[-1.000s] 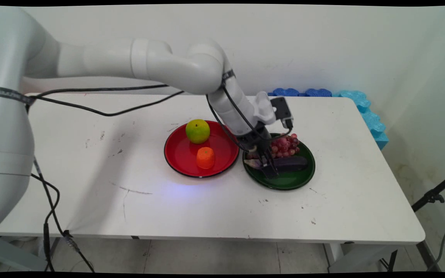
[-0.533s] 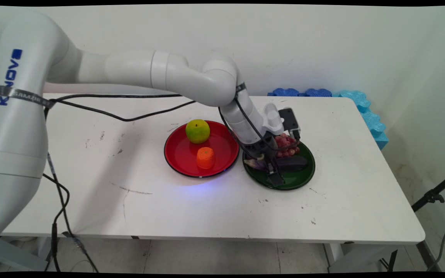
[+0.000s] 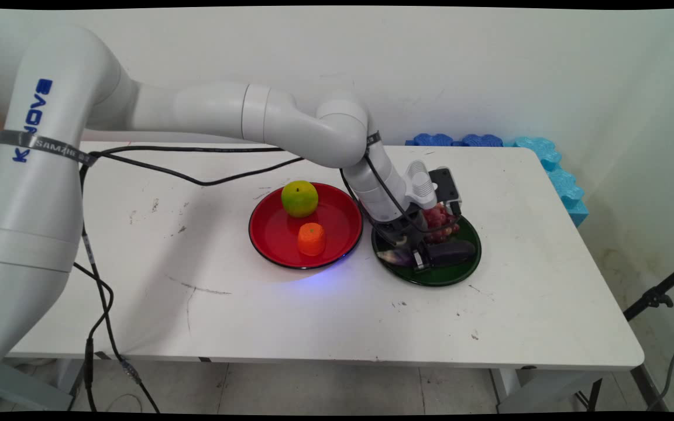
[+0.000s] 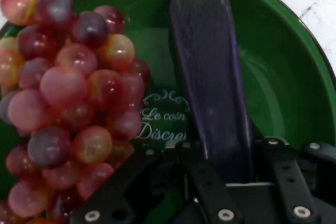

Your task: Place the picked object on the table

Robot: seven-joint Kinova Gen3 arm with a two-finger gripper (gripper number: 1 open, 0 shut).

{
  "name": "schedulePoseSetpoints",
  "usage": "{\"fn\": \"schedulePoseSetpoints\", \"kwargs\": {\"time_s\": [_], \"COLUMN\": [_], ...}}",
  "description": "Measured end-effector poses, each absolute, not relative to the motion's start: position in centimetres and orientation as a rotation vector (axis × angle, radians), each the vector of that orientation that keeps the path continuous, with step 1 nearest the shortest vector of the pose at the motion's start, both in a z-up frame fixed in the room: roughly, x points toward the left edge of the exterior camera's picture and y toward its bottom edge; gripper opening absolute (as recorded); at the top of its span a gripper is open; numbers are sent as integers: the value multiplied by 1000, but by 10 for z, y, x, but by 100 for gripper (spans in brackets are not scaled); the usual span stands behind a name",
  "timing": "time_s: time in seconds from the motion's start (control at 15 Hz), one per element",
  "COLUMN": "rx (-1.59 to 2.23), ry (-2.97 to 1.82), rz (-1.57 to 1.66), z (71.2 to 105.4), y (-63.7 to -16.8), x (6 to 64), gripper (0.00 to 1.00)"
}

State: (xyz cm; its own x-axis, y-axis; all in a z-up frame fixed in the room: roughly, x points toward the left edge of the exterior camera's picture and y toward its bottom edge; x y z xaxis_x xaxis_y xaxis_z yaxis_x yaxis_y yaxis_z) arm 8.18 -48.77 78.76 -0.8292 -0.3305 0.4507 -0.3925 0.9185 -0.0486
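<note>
Wall: plain off-white wall [image 3: 489, 64] runs behind the table and turns a corner at the right.
Table: white table [image 3: 290, 316] with scuffed, marked top, standing against the wall.
Foam: blue foam pieces [image 3: 553, 169] wedged between the table's far right corner and the wall.
Floor: pale tiled floor [image 3: 337, 386] visible beneath the table's near edge.
Stand: black stand leg [image 3: 659, 292] and a cable at the right edge.
</note>
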Motion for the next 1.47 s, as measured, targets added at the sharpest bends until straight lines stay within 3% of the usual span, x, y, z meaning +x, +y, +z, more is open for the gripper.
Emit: {"fn": "schedulePoseSetpoints", "kwargs": {"time_s": [0.33,1.07,1.47], "rx": [469,368,358], "ry": [-2607,-2530,-2532], "rz": [227,263,236], "z": [809,907,919], "y": [-480,-413,-371], "x": [83,128,164], "gripper": [0,0,0]}}
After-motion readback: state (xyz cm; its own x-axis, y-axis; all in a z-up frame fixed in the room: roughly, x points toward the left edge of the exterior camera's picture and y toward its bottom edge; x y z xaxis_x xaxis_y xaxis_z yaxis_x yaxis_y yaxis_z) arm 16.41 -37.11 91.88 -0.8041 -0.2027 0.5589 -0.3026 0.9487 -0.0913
